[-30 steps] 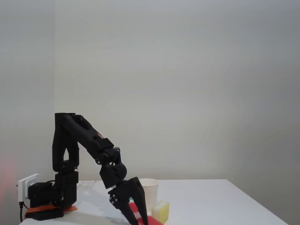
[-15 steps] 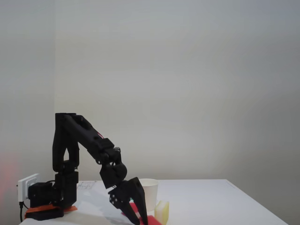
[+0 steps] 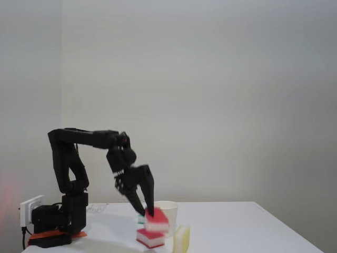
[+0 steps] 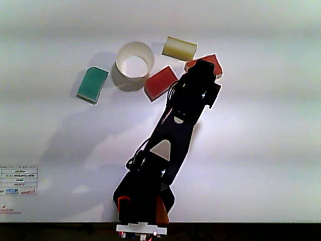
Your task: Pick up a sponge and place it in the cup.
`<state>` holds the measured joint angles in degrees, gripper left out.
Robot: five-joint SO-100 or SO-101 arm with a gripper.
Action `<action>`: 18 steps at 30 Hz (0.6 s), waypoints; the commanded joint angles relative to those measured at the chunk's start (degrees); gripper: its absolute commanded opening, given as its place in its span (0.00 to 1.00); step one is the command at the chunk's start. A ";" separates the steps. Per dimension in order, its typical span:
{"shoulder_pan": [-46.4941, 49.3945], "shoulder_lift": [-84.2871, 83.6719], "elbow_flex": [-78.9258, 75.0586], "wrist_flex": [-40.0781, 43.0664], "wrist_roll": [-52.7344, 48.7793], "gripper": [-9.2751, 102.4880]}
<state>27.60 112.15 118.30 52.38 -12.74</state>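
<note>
My gripper [image 3: 147, 213] is shut on a red-and-white sponge [image 3: 157, 220] and holds it in the air, a little above the table. In the other view the gripper [image 4: 202, 68] covers most of this sponge [image 4: 216, 62], whose red corner sticks out on the right. A second red-and-white sponge [image 3: 150, 238] lies flat on the table below; from above this sponge [image 4: 160, 83] sits just right of the cup. The white paper cup [image 3: 169, 208] stands upright behind the held sponge. In the other view the cup [image 4: 134, 47] is open and looks empty.
A yellow sponge block [image 4: 179, 48] lies right of the cup, seen on edge in the fixed view [image 3: 181, 240]. A green sponge [image 4: 92, 84] lies left of the cup. The arm's base [image 3: 52, 221] stands at the table's left. A printed label [image 4: 18, 179] lies near it.
The arm has risen from its low reach at the table. The gripper, open around a red sponge before, has shut on it and lifted it clear of the table.
</note>
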 commanded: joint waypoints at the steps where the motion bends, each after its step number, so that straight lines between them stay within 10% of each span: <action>1: -0.79 4.57 -6.77 6.15 0.00 0.08; 18: -24.70 16.44 -10.28 12.39 3.08 0.08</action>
<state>5.10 125.60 107.23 63.98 -9.14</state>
